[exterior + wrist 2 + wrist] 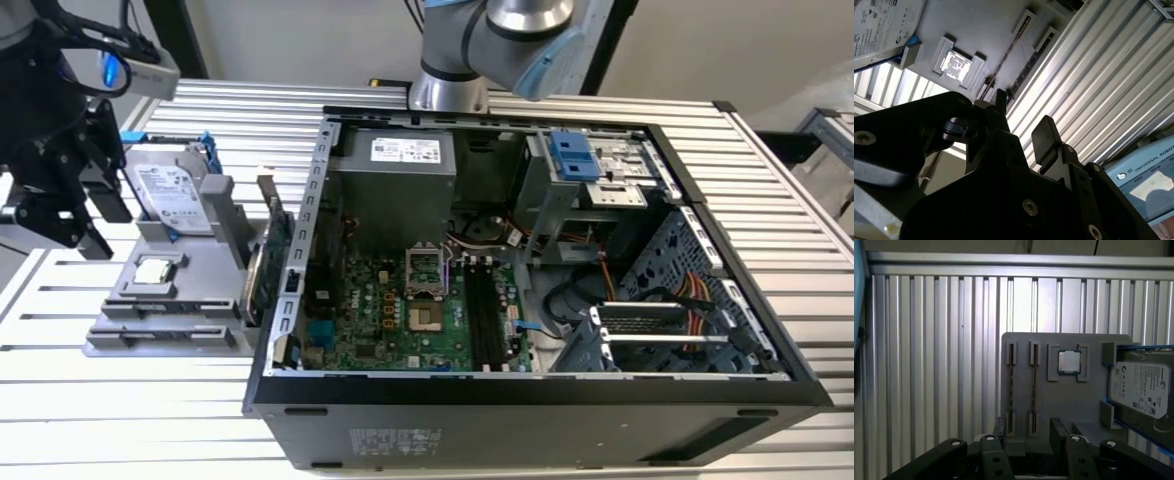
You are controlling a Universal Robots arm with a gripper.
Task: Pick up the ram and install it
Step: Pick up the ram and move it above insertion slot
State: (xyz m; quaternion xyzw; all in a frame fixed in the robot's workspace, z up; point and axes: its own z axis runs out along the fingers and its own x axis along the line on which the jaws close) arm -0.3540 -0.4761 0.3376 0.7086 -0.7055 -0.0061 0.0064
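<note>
The ram [1034, 390] stands on edge in a slot of the grey holder [1054, 405], beside the slot nearest the case. It appears as a thin stick [250, 287] in the exterior view and as a thin line [1004, 62] in the second wrist view. My gripper [1029, 432] is open and empty, its black fingers [1059, 430] hovering just short of the holder's edge, with the ram's slot in line between them. In the exterior view the gripper [74, 220] hangs at the holder's left side. The motherboard's long black memory slots [483, 322] lie inside the open computer case [534, 400].
On the holder also sit a silver hard drive with blue rails [171, 190], a square processor [156, 268] and a larger green card [278, 255] in the slot nearest the case. The ribbed aluminium table [134, 400] carries everything. The arm's base [454, 90] stands behind the case.
</note>
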